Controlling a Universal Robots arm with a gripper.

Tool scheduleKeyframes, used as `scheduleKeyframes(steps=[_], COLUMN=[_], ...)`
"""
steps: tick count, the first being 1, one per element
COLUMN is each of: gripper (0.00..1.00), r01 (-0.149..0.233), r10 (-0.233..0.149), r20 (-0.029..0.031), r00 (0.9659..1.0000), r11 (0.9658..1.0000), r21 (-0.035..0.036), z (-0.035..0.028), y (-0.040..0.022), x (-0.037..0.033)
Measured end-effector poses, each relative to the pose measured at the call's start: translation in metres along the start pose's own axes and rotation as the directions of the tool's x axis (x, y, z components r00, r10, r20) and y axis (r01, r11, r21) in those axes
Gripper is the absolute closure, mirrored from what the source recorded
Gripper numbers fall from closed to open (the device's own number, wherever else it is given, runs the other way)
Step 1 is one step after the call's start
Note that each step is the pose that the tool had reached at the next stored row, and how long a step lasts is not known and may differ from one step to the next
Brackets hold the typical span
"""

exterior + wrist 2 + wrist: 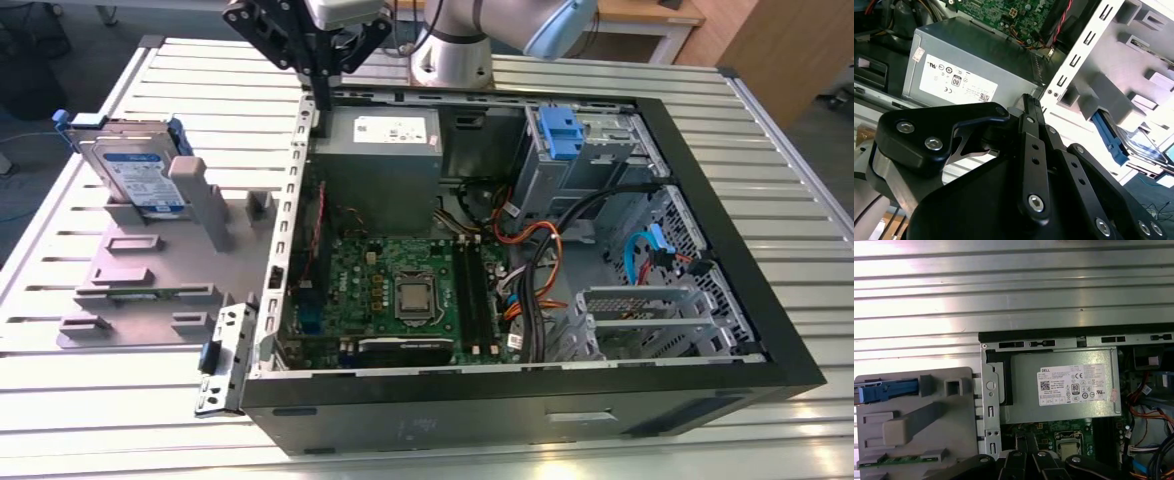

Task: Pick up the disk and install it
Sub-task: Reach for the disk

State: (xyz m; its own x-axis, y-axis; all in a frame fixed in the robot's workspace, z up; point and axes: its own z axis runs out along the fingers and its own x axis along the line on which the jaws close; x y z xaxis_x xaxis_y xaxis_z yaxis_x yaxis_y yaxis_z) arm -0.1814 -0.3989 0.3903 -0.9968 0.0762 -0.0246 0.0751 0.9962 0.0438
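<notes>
The disk (134, 172) stands on edge in a slot of a grey holder (147, 262), on the exterior view's left. Its labelled face is turned toward the camera and a blue plastic bracket (80, 122) wraps its upper edge and side. It looks like a stiff metal slab, probably fairly heavy for its size, with smooth faces that could slip under a light pinch. It is likely sensitive to knocks, so it should be moved and set down gently. The upper part rises free of the holder, and that seems the best place to take hold: across the two flat faces or along the metal edges. The blue bracket is a poorer choice, since thin plastic may flex or pop off. The holder sits on a slatted metal table (120, 425), just beside an open computer case (534, 388) that lies on its side. Inside the case, a grey power-supply box (380, 165) fills the far corner, a green circuit board (400, 290) lies below it, and a bay with a blue latch (558, 133) stands toward the exterior view's right. The gripper (322, 98) hangs over the case's far wall next to the power-supply box, well apart from the disk. Its fingers appear pressed together with nothing between them, so the disk is not yet picked up.
</notes>
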Motion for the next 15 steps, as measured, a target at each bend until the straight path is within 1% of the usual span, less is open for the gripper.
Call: scheduleKeyframes(steps=[6, 7, 8, 15], gripper=[0.89, 0.89, 0.89, 0.89], r01=[0.0, 0.0, 0.0, 0.0], r10=[0.0, 0.0, 0.0, 0.0], r20=[-0.0001, -0.0001, 0.0, -0.0005], r00=[1.0, 1.0, 1.0, 1.0], r11=[1.0, 1.0, 1.0, 1.0], r21=[0.0, 0.0, 0.0, 0.0004], z=[0.0, 0.0009, 0.0038, 0.0051], y=[-0.0001, -0.0005, -0.0011, -0.0012], x=[0.0012, 0.0066, 0.0123, 0.0129])
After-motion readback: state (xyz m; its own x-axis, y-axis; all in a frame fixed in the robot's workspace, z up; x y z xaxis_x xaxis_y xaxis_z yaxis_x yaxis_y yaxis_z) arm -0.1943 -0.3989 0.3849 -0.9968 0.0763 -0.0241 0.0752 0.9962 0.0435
